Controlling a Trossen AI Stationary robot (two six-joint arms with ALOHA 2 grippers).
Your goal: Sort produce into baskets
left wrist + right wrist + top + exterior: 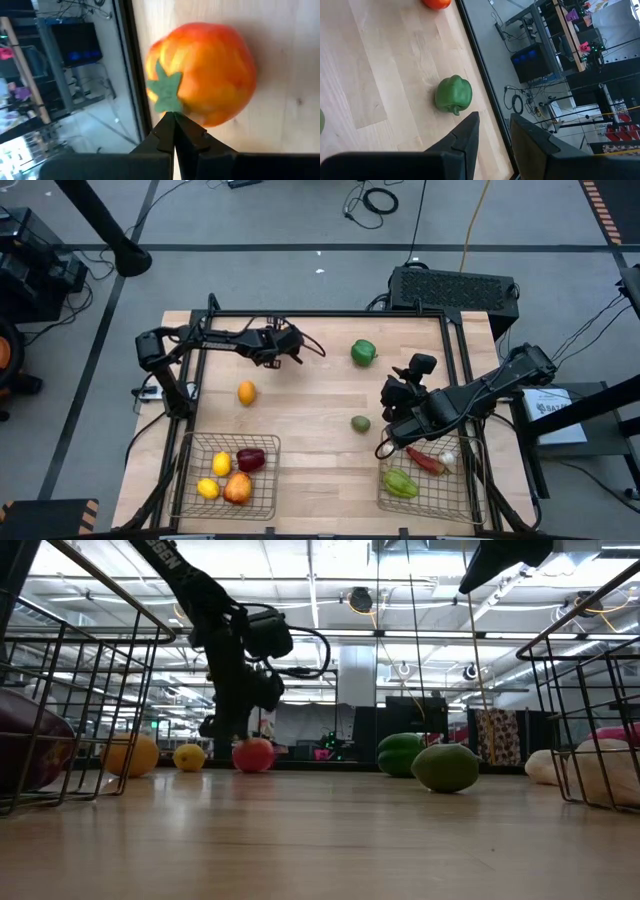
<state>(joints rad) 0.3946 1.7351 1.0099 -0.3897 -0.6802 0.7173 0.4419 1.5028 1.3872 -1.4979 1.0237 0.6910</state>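
Near the table's far-left edge: a red-orange tomato-like piece (202, 75) with a green star calyx is seen lying on the bare wood, close beside the dark frame rail (135, 70).
Left gripper: the left gripper (290, 345) is held low over that far edge, pointed at the piece; its two dark fingers (175, 137) are pressed together, tips just at the calyx, nothing clamped. A nudge away from the rail is judged likelier than a grasp while the fingers are together.
Loose produce: an orange (246, 392) is left on the left half, a yellow lemon at the far left under the left arm, a green pepper (363, 352) on the far right-centre, a small olive-green piece (360, 423) nearer the middle; all are apart from each other and outside the baskets.
Left basket: the left basket (190, 442) at the near-left corner is loaded with yellow lemons, an orange-red fruit and a dark red piece; fruit appears to be collected here.
Right basket: the right basket (472, 480) at the near-right is loaded with a green pepper, a red chili and a white garlic; vegetables appear to be collected here.
Right gripper: the right gripper (392, 392) is held above the table beside its basket, fingers (465, 137) apart and empty, aimed toward the loose pepper; it is judged to be waiting or lining up.
Progress: roughly two thirds sorted, five pieces outstanding.
Risk: the round piece may be rolled against or under the rail.
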